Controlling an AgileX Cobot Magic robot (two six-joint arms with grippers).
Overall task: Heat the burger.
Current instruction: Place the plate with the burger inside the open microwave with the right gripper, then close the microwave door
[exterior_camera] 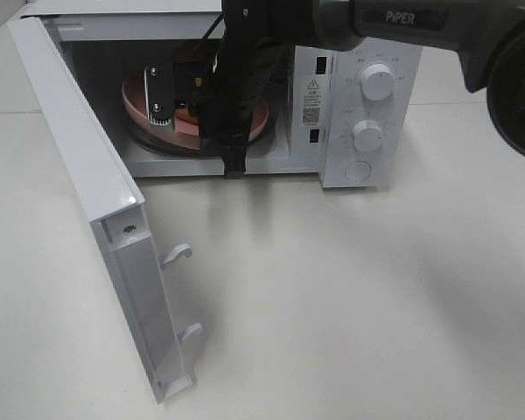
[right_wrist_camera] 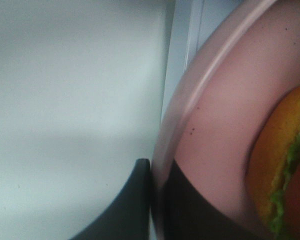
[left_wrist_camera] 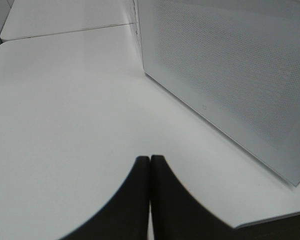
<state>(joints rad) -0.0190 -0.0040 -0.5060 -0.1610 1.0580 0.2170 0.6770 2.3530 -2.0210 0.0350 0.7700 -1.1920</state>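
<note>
- The right gripper [right_wrist_camera: 157,166] was pinched on the rim of the pink plate [right_wrist_camera: 215,100]. The plate was inside the microwave [exterior_camera: 367,96], with the burger [right_wrist_camera: 277,165] on it.
- The step looked like setting the plate down. It should go flat and centred on the turntable [exterior_camera: 157,143] before the jaws let go.
- The arm should then draw straight out to the near side, clear of the door [exterior_camera: 96,192] standing open on the left.
- The left gripper [left_wrist_camera: 150,167] was closed on nothing, over the table [left_wrist_camera: 65,125] near the door.
- From above, the arm hid nearly all of the burger.
- Whether the plate rested on the turntable could not be told.
</note>
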